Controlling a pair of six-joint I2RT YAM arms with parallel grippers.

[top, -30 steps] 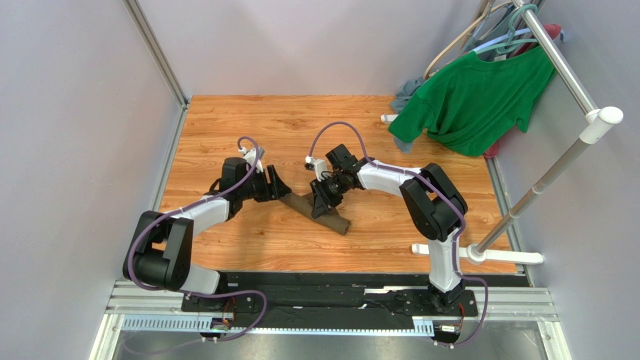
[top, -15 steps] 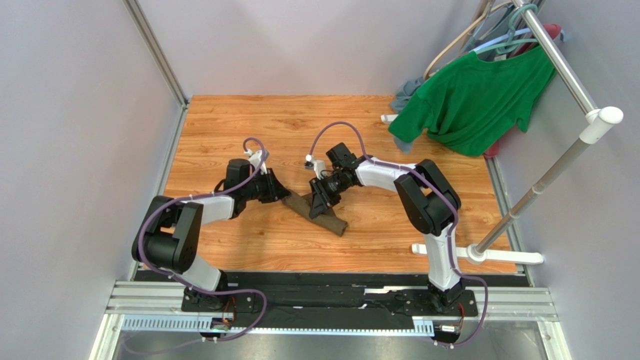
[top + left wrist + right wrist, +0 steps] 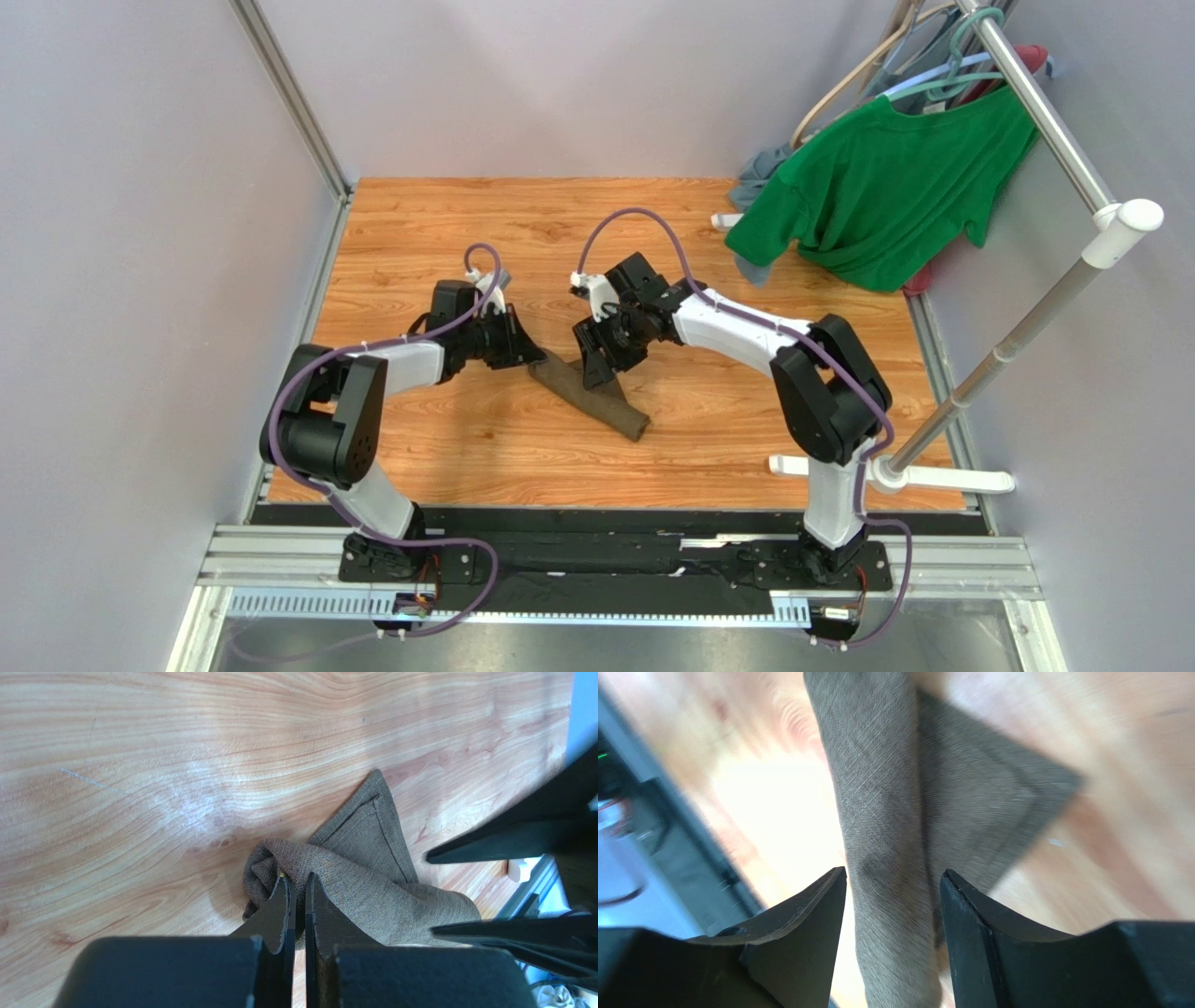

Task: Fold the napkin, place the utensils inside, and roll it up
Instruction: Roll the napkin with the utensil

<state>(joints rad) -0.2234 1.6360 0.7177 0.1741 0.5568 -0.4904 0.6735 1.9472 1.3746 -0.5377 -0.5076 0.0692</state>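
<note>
A dark olive-brown napkin lies rolled into a slim tube near the middle of a wooden table, set on a slant with its left end farther away and its right end nearer the arm bases. One hemmed triangular corner sticks out from under the roll and lies flat on the wood. The left gripper sits low at the left end of the roll. In the left wrist view its fingers are drawn almost together, with only a thin slit between them, and the tips are pushed against the bunched cloth there. Some cloth is caught in the slit. The right gripper is just beside it, above the roll a little in from that same end. In the slightly blurred right wrist view its fingers are spread apart, one on each side of the tube and clear of it. At the far right, a bright green T-shirt hangs from a clothes rail, well apart from the napkin.
</note>
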